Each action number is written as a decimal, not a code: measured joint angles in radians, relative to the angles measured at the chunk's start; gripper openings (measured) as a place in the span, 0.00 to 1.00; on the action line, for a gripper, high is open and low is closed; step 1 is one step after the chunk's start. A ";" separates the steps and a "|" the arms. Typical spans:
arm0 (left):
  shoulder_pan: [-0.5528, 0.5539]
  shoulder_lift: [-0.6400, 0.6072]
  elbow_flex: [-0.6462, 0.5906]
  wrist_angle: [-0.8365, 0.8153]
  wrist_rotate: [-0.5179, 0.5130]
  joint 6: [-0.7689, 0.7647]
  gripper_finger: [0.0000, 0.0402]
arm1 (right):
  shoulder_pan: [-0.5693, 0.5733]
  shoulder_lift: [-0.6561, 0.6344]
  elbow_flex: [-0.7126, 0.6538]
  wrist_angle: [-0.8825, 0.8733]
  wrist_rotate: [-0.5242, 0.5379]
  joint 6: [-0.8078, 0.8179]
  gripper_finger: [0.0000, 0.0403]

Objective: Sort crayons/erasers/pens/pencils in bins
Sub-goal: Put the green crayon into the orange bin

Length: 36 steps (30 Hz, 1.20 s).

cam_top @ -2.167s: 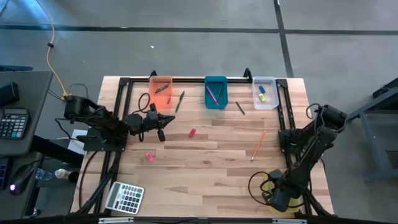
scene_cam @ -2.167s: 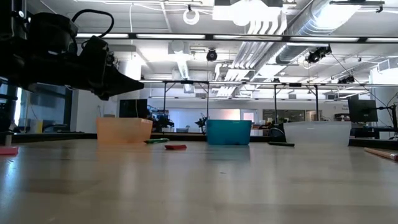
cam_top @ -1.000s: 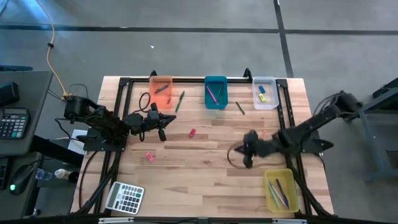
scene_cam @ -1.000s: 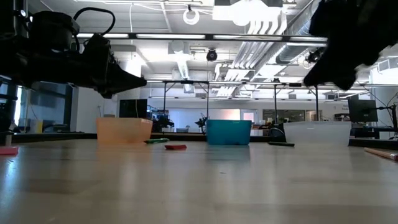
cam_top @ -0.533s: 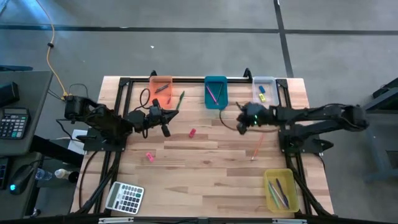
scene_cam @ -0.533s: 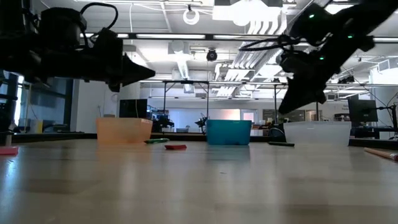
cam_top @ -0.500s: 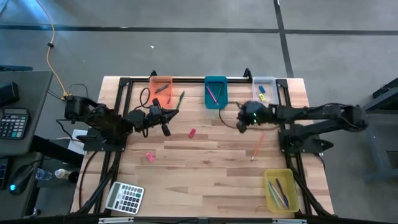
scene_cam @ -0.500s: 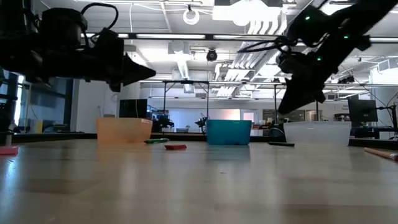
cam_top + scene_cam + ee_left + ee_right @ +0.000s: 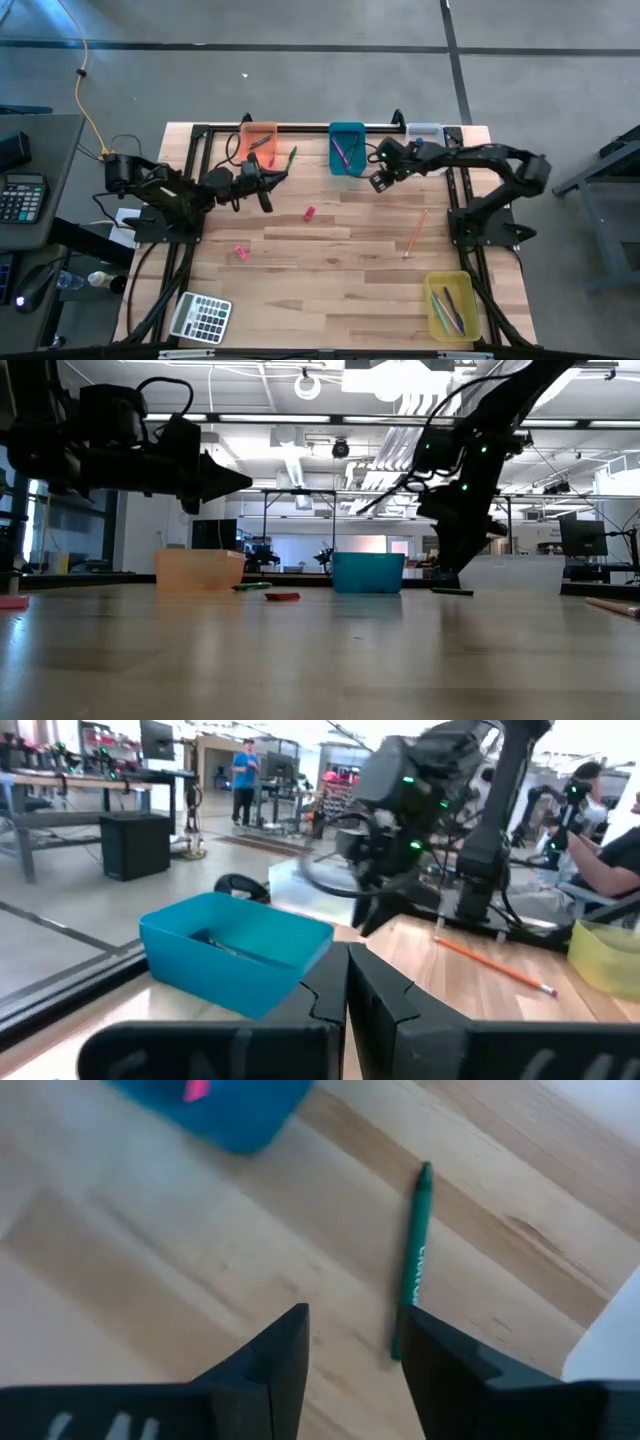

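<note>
My right gripper (image 9: 379, 181) (image 9: 350, 1342) is open and hovers just above a dark green crayon (image 9: 412, 1270) that lies flat on the table between the teal bin (image 9: 347, 148) and the clear bin (image 9: 428, 133). The fingers touch nothing. The crayon also shows in the low view (image 9: 452, 591) below that gripper. My left gripper (image 9: 266, 190) (image 9: 347, 990) is shut and empty, held above the table near the orange bin (image 9: 258, 142). The yellow bin (image 9: 450, 305) at the near right holds several sticks.
A light green stick (image 9: 289, 162) lies beside the orange bin. An orange pencil (image 9: 415, 232) lies at the middle right. Two pink erasers (image 9: 310, 213) (image 9: 241, 252) lie on the table's left half. A grey calculator (image 9: 200, 318) sits at the near left corner.
My right gripper has swung from the table's near right corner toward the far edge and a little left, and has come down over the dark green crayon beside the teal bin. My left gripper has shifted slightly toward the far edge.
</note>
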 joint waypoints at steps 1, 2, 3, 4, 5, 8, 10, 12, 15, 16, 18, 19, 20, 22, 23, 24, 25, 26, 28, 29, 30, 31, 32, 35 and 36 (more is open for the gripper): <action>-0.003 0.000 0.000 -0.010 0.002 -0.002 0.00 | -0.010 0.022 0.011 -0.003 0.001 0.008 0.35; -0.006 0.000 0.000 -0.021 0.001 -0.004 0.00 | -0.018 0.043 0.021 -0.009 0.008 0.011 0.34; -0.008 0.000 0.000 -0.030 -0.003 -0.006 0.00 | -0.024 0.063 0.032 -0.014 0.020 0.013 0.34; -0.011 0.000 0.000 -0.035 -0.004 -0.006 0.00 | -0.030 0.080 0.040 -0.021 0.031 0.014 0.34; -0.013 0.000 0.000 -0.037 -0.007 -0.006 0.00 | -0.035 0.095 0.048 -0.032 0.046 0.013 0.34; -0.013 0.000 0.000 -0.036 -0.010 -0.004 0.00 | -0.048 0.128 0.059 -0.038 0.056 0.010 0.34; -0.013 0.000 0.000 -0.036 -0.011 0.001 0.00 | -0.059 0.148 0.054 -0.041 0.046 0.010 0.34; -0.013 0.000 0.000 -0.034 -0.011 0.001 0.00 | -0.068 0.160 0.044 -0.041 0.024 0.011 0.34; -0.013 0.000 0.000 -0.033 -0.011 0.001 0.00 | -0.071 0.166 0.033 -0.033 0.012 0.013 0.34; -0.013 0.000 0.000 -0.033 -0.011 0.001 0.00 | -0.072 0.165 0.032 -0.037 0.010 0.012 0.34; -0.013 0.000 0.000 -0.029 -0.012 0.002 0.00 | -0.072 0.166 0.031 -0.041 0.006 0.007 0.33; -0.011 0.000 0.000 -0.025 -0.013 0.008 0.00 | -0.072 0.166 0.031 -0.041 0.003 0.005 0.32; -0.011 0.000 0.000 -0.023 -0.013 0.014 0.00 | -0.072 0.166 0.031 -0.042 0.001 0.002 0.31; -0.011 0.000 0.000 -0.020 -0.013 0.020 0.00 | -0.072 0.167 0.030 -0.043 -0.003 -0.006 0.27; -0.011 0.000 0.000 -0.018 -0.013 0.020 0.00 | -0.072 0.167 0.030 -0.043 -0.003 -0.006 0.24; -0.011 0.000 0.000 -0.018 -0.013 0.019 0.00 | -0.072 0.167 0.030 -0.044 -0.002 -0.006 0.22; -0.011 0.000 0.000 -0.018 -0.013 0.014 0.00 | -0.072 0.167 0.030 -0.044 -0.002 -0.006 0.19; -0.011 0.000 0.000 -0.018 -0.012 0.006 0.00 | -0.072 0.167 0.029 -0.046 -0.003 -0.009 0.17; -0.011 0.000 0.000 -0.018 -0.010 -0.005 0.00 | -0.072 0.168 0.029 -0.052 -0.005 -0.023 0.13; -0.011 0.000 0.000 -0.018 -0.010 -0.006 0.00 | -0.072 0.168 0.029 -0.055 -0.010 -0.026 0.12; -0.011 0.000 0.000 -0.018 -0.010 -0.006 0.00 | -0.072 0.168 0.030 -0.059 -0.017 -0.031 0.10; -0.011 0.000 0.000 -0.017 -0.010 -0.007 0.00 | -0.072 0.168 0.030 -0.067 -0.024 -0.035 0.09; -0.011 0.000 0.000 -0.017 -0.010 -0.008 0.00 | -0.068 0.168 0.030 -0.072 -0.026 -0.042 0.08; -0.011 0.000 0.000 -0.017 -0.010 -0.022 0.00 | -0.056 0.165 0.030 -0.087 -0.021 -0.051 0.06; -0.011 0.000 0.000 -0.017 -0.010 -0.023 0.00 | -0.051 0.161 0.029 -0.095 -0.023 -0.051 0.06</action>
